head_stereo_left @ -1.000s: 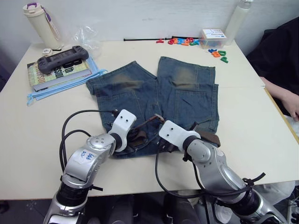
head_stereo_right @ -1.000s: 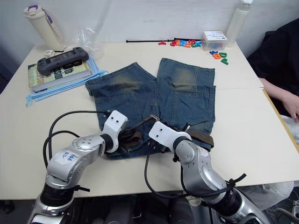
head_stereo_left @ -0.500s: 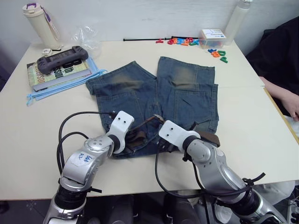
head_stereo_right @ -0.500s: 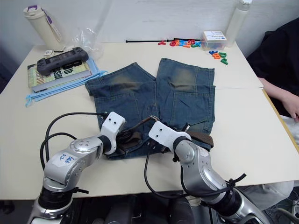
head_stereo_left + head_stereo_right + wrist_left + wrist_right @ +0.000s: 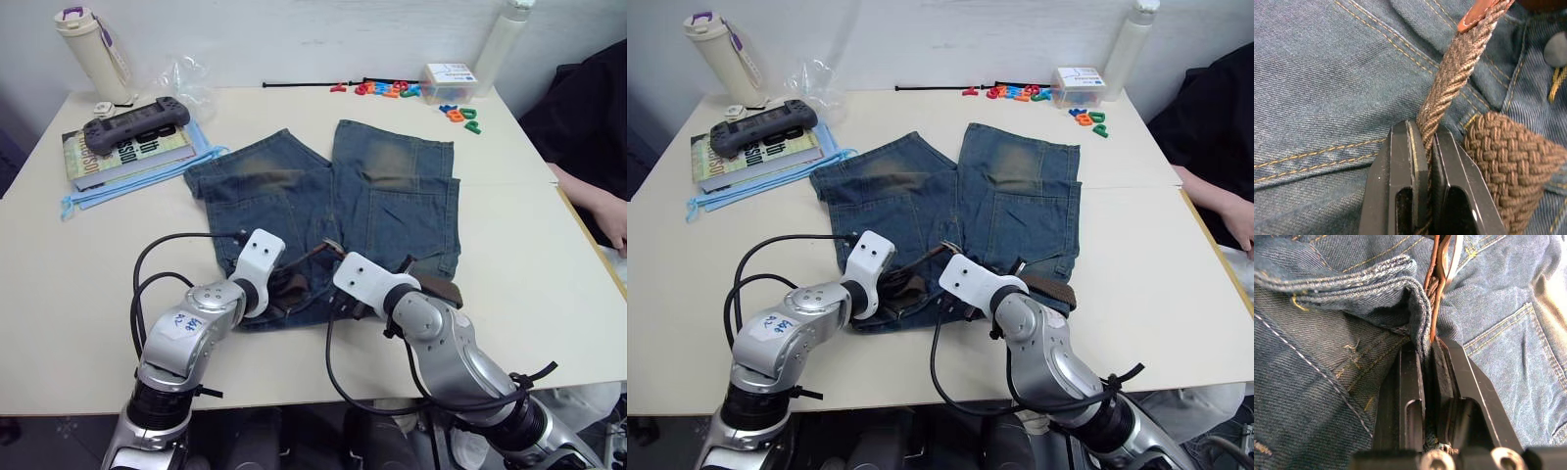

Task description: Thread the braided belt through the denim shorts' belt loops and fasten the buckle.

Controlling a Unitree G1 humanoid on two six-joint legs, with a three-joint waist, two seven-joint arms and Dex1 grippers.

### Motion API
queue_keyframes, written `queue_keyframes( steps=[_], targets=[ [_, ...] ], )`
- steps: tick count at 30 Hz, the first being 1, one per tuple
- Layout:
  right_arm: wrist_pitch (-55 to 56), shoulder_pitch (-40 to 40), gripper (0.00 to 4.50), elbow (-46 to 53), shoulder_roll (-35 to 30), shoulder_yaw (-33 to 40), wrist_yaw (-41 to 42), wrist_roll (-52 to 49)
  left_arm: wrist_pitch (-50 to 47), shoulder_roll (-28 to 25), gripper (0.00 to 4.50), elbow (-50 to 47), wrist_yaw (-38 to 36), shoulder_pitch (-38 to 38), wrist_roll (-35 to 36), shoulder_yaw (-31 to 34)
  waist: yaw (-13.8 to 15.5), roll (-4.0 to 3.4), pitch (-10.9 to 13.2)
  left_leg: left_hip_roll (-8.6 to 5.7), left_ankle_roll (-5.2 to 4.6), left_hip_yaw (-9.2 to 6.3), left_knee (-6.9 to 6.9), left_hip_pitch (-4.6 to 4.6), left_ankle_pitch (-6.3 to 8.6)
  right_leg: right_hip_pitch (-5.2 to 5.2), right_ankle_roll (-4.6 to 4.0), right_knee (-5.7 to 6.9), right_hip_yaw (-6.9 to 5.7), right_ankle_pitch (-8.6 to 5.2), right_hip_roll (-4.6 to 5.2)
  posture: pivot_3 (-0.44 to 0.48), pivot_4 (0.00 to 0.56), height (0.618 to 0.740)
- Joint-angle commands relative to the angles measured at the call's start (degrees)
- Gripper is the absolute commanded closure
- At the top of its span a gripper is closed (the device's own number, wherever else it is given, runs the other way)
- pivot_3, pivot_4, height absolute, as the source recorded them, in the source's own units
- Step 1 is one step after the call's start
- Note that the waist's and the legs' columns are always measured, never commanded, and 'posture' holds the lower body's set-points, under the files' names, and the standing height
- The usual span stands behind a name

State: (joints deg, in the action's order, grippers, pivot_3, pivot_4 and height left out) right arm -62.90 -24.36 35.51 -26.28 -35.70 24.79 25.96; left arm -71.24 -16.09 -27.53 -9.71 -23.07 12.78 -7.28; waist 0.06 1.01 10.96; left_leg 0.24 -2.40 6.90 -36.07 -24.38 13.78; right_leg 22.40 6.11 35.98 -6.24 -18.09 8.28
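Brown woven strap, the braided belt (image 5: 1447, 88), is pinched between the pressed-together black fingers of the left gripper (image 5: 1422, 147) at the near edge of the denim shorts (image 5: 294, 196); a second, flat run of the same weave lies just beside the fingers on the denim, and a reddish-brown leather piece joins the strap beyond the grip. Right gripper (image 5: 1425, 362), just beside the left one at the waistband, has its fingers closed on a raised fold of denim edge, with a thin strip of the belt's leather standing against that fold. From the head views, the belt surfaces between the two white wrist housings as a short brown length rising over the waistband, and a further stretch of it lies along the waistband to the right of the right gripper. Shorts lie flat mid-table, waistband nearest, both legs with faded tan patches pointing away. Cream table (image 5: 88, 255) carries, farther off on the left, a book (image 5: 127, 152) with a dark handheld game console (image 5: 135, 121) on top and a light blue cord beside it; at the far left corner, a cream bottle (image 5: 83, 49) and a clear plastic bag (image 5: 181, 73). Far edge, right of centre: coloured magnetic letters (image 5: 392, 88), a small box (image 5: 449, 76), a white bottle (image 5: 502, 44). A person's dark sleeve and hand (image 5: 612, 220) rest at the right edge.
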Motion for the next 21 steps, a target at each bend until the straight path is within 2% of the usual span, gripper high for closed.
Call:
queue_keyframes(
  steps=[1, 9, 17, 21],
  targets=[
    [1.3, -0.7, 4.48, 1.8, 0.3, -1.2, 1.2, -0.1, 0.7, 1.5, 4.50, 1.9, 0.6, -1.2, -0.6, -1.1, 0.0, 0.01, 0.0, -0.01, 0.00, 0.00, 0.00, 0.00, 0.00, 0.00, 0.00, 0.00, 0.00, 0.00, 0.01, 0.000, 0.150, 0.717],
    [1.5, -0.5, 4.48, 1.9, -0.6, -2.1, 2.7, -0.2, 5.4, 3.4, 4.50, 1.0, -1.2, -2.2, 0.3, -2.2, 0.0, 0.01, 0.0, -0.01, -0.01, 0.00, 0.02, -0.01, 0.00, 0.01, 0.00, -0.01, -0.02, 0.00, 0.00, 0.000, 0.150, 0.717],
    [5.5, -0.7, 4.48, 1.8, -3.4, -5.3, 5.9, 0.0, 19.3, 8.5, 4.50, 7.5, -1.6, -3.5, -0.3, -2.3, -0.1, 0.03, 0.0, -0.01, -0.03, 0.00, 0.01, -0.04, -0.01, 0.03, 0.00, -0.04, -0.08, 0.00, -0.01, 0.000, 0.150, 0.717],
    [5.7, 0.1, 4.48, 1.7, -3.4, -4.7, 6.2, 0.5, 21.9, 7.9, 4.50, 7.7, -3.5, -1.9, -0.4, -3.6, -0.2, 0.03, 0.0, -0.01, -0.05, 0.03, 0.01, -0.04, -0.01, 0.03, 0.00, -0.04, -0.13, 0.00, -0.02, 0.000, 0.150, 0.717]
  ],
)
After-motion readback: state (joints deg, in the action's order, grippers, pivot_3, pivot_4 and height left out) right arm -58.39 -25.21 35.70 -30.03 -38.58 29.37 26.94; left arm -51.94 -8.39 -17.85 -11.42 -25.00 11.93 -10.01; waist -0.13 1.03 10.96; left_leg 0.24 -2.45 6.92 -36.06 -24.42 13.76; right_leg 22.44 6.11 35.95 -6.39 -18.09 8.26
